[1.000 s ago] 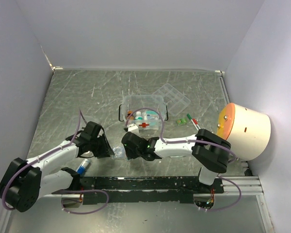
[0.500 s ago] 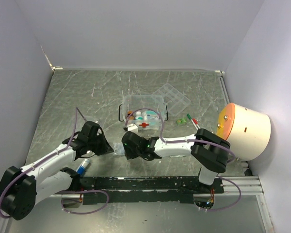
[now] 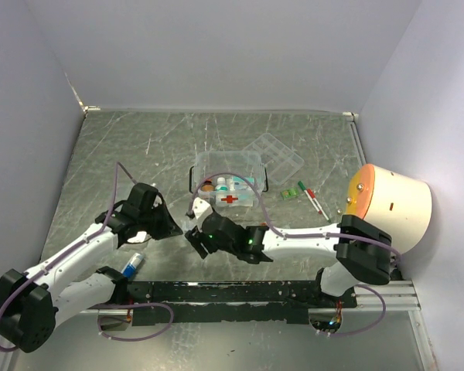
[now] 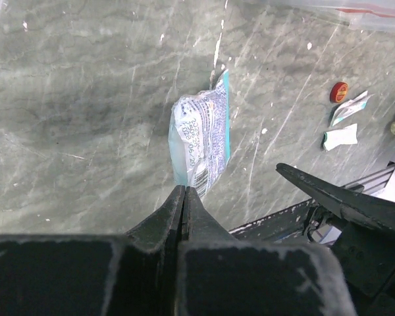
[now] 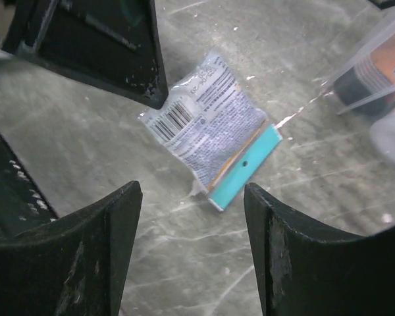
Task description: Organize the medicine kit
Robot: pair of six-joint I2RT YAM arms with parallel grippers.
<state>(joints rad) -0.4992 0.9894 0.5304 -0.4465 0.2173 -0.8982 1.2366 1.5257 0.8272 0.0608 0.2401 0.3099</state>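
The left gripper (image 4: 184,191), tips pinched on the barcode corner of a small printed sachet (image 4: 201,145), seems to be raising it for packing, while the right gripper (image 5: 192,191) hovers spread above it, near the medicine kit (image 3: 229,179) just beyond both arms.

The small clear rectangular plastic medicine kit (image 3: 228,158) shows a red cross on its front and black side handles. Just in front of the kit, the white plastic sachet (image 5: 207,125) carries dense black print, a barcode and a teal strip along one edge. Under the kit, the table (image 3: 139,147) is grey-green, marbled with white scratches. Right of the kit stands a cream cylinder (image 3: 398,209) with an orange face. Left of the kit and nearer, a small tube (image 3: 133,265) is blue and white. The left gripper (image 4: 184,189) and right gripper (image 5: 191,191) are black
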